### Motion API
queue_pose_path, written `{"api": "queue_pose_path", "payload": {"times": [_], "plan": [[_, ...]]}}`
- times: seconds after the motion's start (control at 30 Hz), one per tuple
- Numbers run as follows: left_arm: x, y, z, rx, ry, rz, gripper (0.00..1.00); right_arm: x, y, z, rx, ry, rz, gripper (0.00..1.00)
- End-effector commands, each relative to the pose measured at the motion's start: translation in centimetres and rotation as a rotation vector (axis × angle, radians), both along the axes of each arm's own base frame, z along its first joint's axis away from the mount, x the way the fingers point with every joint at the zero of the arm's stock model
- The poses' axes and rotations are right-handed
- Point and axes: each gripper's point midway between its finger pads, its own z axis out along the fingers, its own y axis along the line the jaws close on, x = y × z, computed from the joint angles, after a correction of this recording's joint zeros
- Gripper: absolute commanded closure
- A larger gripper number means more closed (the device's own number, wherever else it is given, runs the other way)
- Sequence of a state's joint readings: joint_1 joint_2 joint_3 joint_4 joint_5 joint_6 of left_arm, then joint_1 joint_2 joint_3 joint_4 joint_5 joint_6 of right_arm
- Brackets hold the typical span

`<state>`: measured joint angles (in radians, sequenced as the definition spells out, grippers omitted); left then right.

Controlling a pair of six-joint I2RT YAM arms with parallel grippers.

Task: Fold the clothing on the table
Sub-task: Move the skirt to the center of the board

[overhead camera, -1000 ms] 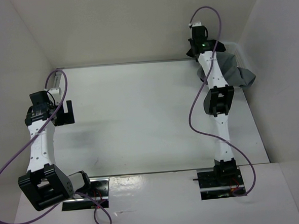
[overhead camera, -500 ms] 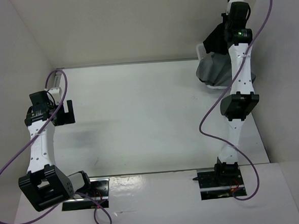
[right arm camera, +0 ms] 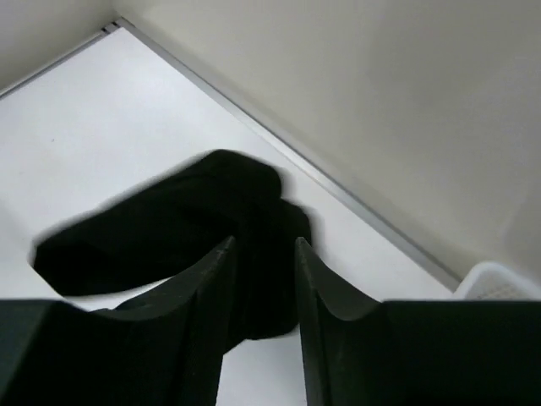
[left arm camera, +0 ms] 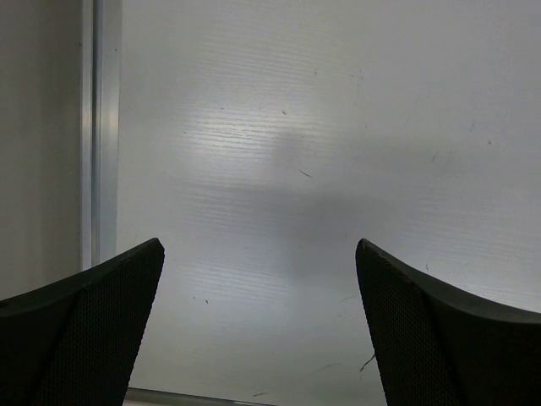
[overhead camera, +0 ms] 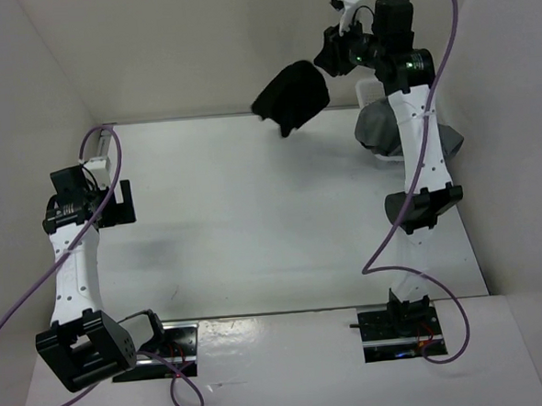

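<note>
The black clothing (overhead camera: 290,96) is bunched up in the air above the far edge of the white table (overhead camera: 253,213), just left of and below my right gripper (overhead camera: 331,57). In the right wrist view the clothing (right arm camera: 169,220) lies beyond the fingers, over the table (right arm camera: 101,101). My right gripper (right arm camera: 264,245) is open, its jaws a narrow gap apart with nothing pinched between them. At the table's left side my left gripper (overhead camera: 124,203) stands wide open. It hangs over the bare table (left arm camera: 296,127), and my left gripper (left arm camera: 258,254) holds nothing.
A grey cloth (overhead camera: 381,127) spills from a white mesh basket (overhead camera: 365,91) at the back right; the basket's rim (right arm camera: 507,283) shows in the right wrist view. A metal rail (overhead camera: 229,116) runs along the far edge. White walls enclose the left, back and right.
My right arm swung up and to the left from the basket with the black clothing. Its jaws have parted and the clothing has come free. The left arm has not moved.
</note>
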<state>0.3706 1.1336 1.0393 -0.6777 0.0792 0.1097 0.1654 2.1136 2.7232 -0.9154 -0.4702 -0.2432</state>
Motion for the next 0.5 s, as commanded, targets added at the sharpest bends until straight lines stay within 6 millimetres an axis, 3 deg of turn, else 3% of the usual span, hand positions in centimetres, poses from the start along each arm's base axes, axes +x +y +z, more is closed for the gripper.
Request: {"api": "queue_pose_path", "payload": {"times": [0.0, 0.03, 0.07, 0.1, 0.13, 0.17, 0.27, 0.4, 0.47], "plan": [[0.3, -0.2, 0.8, 0.006, -0.039, -0.033, 0.00, -3.5, -0.1, 3.4, -0.007, -0.078, 0.120, 0.60], [0.2, -0.3, 1.0, 0.009, -0.047, -0.033, 0.00, -3.3, -0.3, 1.9, -0.029, -0.040, 0.113, 0.57], [0.2, -0.3, 1.0, 0.009, -0.047, -0.033, 0.00, -2.9, -0.9, 0.8, -0.043, -0.015, 0.106, 0.30], [0.2, -0.3, 1.0, 0.009, -0.047, -0.033, 0.00, -2.9, -1.2, 0.3, -0.079, -0.016, 0.107, 0.15], [0.0, -0.4, 0.9, 0.009, -0.047, -0.033, 0.00, -2.5, -1.5, -1.5, -0.093, 0.039, 0.088, 0.07], [0.0, -0.4, 0.9, 0.009, -0.047, -0.033, 0.00, -2.3, -2.2, -1.5, -0.111, 0.043, 0.048, 0.02], [0.2, -0.3, 1.0, 0.013, -0.056, -0.033, 0.00, -1.2, -3.3, -3.6, -0.153, 0.089, -0.012, 0.02], [0.1, -0.1, 1.0, 0.020, -0.053, -0.026, 0.00, -0.9, -3.2, -6.0, -0.154, 0.161, -0.012, 0.02], [0.2, 0.1, 1.4, 0.030, -0.059, -0.020, 0.00, -1.2, -2.7, -9.2, -0.183, 0.256, 0.006, 0.02]]}}
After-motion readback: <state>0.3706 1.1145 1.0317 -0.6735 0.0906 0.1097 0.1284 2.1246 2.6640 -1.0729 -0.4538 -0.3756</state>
